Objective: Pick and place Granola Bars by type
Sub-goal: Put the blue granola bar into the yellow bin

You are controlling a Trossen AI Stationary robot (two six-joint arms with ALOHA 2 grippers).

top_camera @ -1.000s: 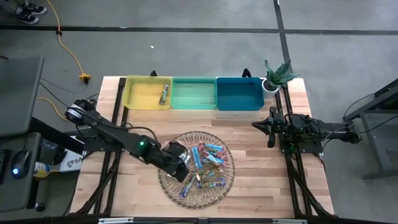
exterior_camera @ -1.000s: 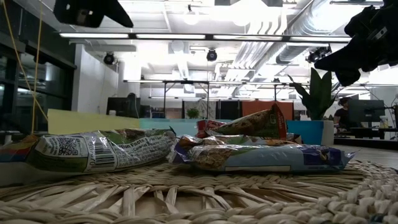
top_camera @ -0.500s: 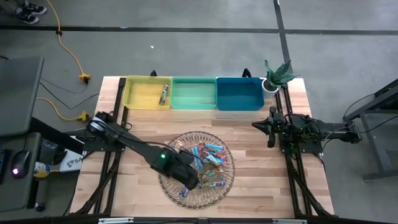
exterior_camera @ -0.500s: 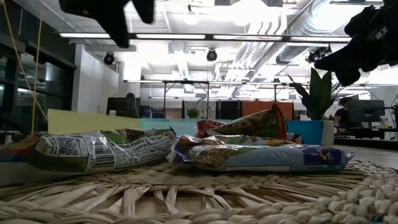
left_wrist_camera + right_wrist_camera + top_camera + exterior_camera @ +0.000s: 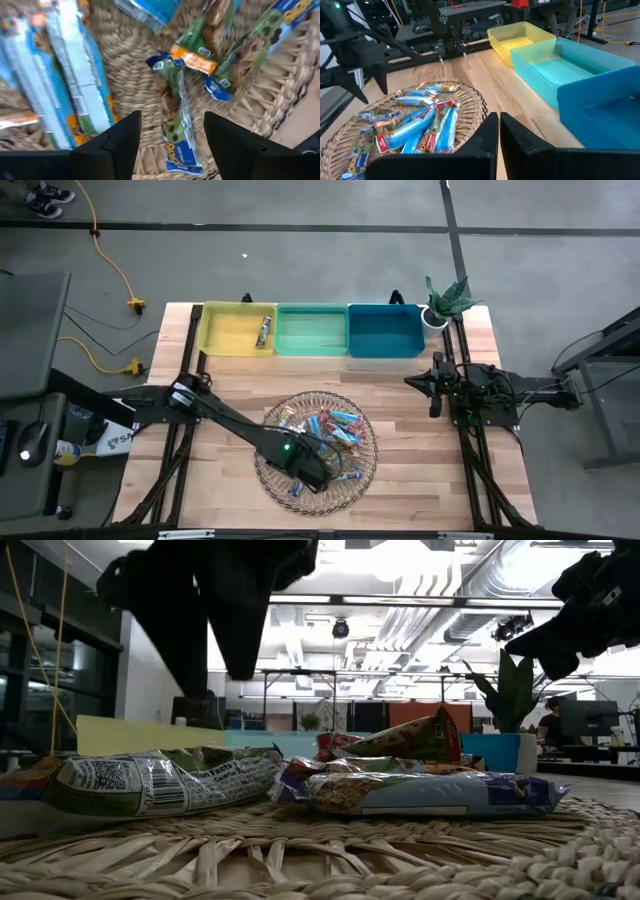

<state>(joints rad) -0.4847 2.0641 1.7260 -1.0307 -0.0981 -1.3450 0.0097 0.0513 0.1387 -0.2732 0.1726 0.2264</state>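
My left gripper (image 5: 171,135) hangs with fingers apart, empty, over the Granola Bars (image 5: 330,442) heaped in one wicker tray (image 5: 268,472); my right gripper (image 5: 436,384) waits closed. One bar (image 5: 263,331) lies in the yellow bin (image 5: 226,345); three bins line the wooden table (image 5: 410,460)

**Four views, one tray**

High camera looks straight down on the table. Low camera sits on the tray (image 5: 300,850), level, facing the room. Left wrist hangs close above the bars (image 5: 175,115); right wrist looks across from the side. All share the tray.
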